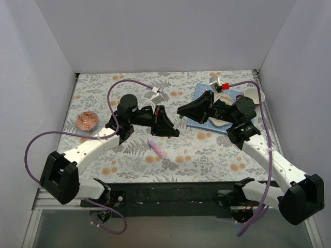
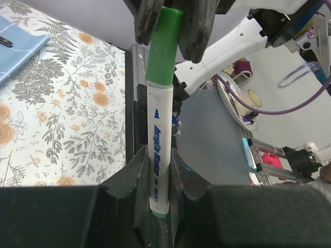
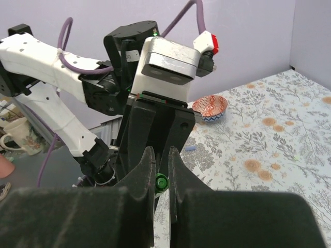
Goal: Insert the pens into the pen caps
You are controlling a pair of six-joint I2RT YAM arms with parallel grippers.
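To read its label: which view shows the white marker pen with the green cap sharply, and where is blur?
Left wrist: white marker pen sharp, print readable; left gripper holding it dark, soft. Right wrist: green plastic cap seen end-on, between blurred fingers. Top external: evenly lit, pen too small.

Blue slanted lettering is running lengthwise along the white pen point(image 2: 156, 139), apparently reading "Acrylic Marker" (smaller print beneath is proving unreadable).

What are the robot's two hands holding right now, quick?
Left gripper: closed, holding the white pen by its barrel.
Right gripper: closed, pinching the green cap at that pen's end.
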